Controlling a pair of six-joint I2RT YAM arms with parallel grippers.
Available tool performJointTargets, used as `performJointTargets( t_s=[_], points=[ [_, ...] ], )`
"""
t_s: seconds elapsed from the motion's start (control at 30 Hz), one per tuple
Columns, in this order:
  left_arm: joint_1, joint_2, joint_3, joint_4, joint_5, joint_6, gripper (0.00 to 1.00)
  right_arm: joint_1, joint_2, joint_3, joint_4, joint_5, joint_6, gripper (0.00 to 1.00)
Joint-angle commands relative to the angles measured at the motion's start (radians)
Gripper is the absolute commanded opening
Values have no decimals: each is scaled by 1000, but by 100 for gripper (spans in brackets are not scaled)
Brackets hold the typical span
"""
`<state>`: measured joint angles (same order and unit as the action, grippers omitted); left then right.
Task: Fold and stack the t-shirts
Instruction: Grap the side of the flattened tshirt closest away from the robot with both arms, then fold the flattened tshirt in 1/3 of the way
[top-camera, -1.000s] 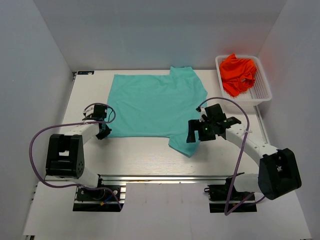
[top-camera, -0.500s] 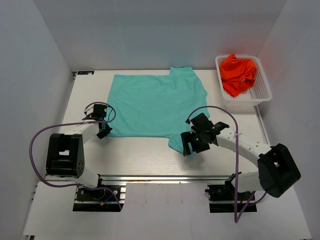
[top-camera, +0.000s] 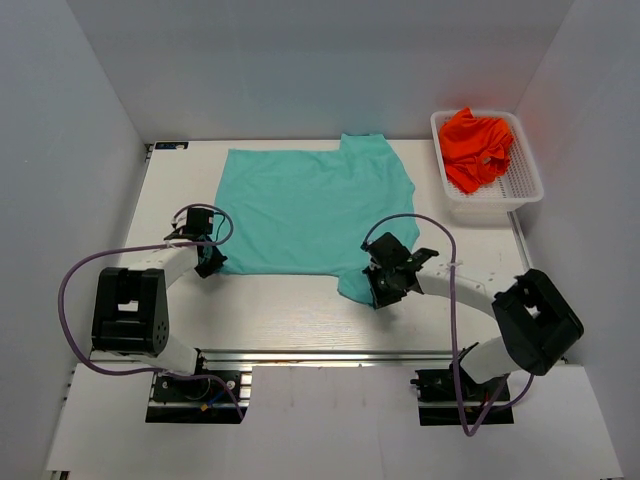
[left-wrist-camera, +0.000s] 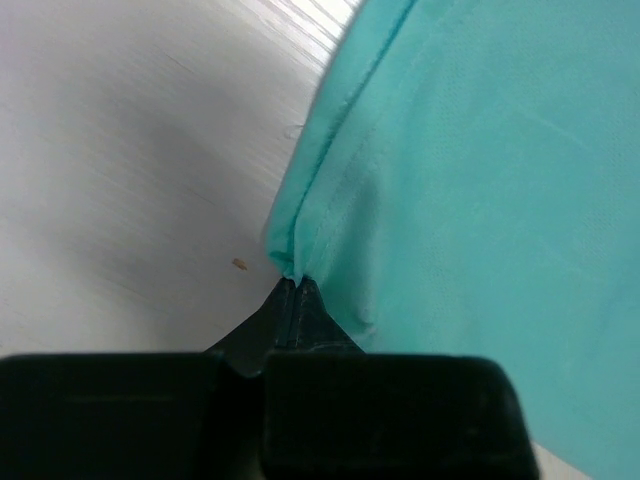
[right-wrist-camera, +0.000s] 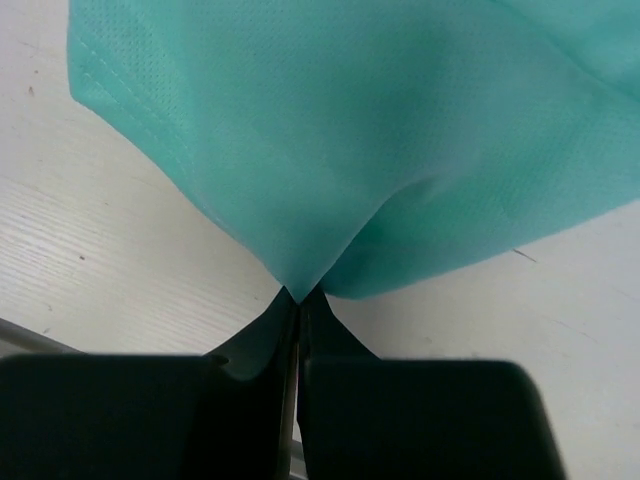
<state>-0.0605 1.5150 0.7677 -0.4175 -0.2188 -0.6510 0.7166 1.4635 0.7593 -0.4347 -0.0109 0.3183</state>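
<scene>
Pinching fabric at the bottom of each wrist view, both grippers are clamped fully closed. The left gripper (left-wrist-camera: 297, 285) nips the near-left corner of the teal t-shirt (top-camera: 310, 210), and the right gripper (right-wrist-camera: 298, 295) nips the tip of what looks like its near sleeve. In the overhead frame the shirt lies spread flat across the middle of the white table (top-camera: 280, 315). It looks thin, light and limp, so it will likely sag between holds; corners and hems are the sensible places to grip. Farther off, at upper right, the orange-red t-shirt (top-camera: 478, 145) sits crumpled in the white perforated basket (top-camera: 522, 182).
</scene>
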Motion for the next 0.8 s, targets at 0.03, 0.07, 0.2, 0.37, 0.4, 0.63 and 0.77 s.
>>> performJointTargets(
  t_s=[0.03, 0.07, 0.2, 0.37, 0.4, 0.63, 0.77],
  points=[
    [2, -48, 27, -26, 99, 37, 0, 1, -92, 7, 33, 80, 28, 0],
    [2, -49, 44, -26, 108, 48, 0, 1, -103, 17, 40, 83, 30, 0],
    [2, -61, 99, -37, 128, 57, 0, -8, -68, 104, 37, 117, 21, 0],
    [11, 25, 234, -82, 137, 57, 0, -58, -20, 244, 92, 246, 68, 0],
    [11, 42, 255, -83, 137, 57, 0, -75, -14, 250, 111, 246, 74, 0],
    [30, 195, 461, -73, 176, 68, 0, -178, 96, 380, 111, 272, 61, 0],
    [41, 263, 550, -64, 174, 79, 0, -239, 153, 448, 132, 298, 48, 0]
  ],
)
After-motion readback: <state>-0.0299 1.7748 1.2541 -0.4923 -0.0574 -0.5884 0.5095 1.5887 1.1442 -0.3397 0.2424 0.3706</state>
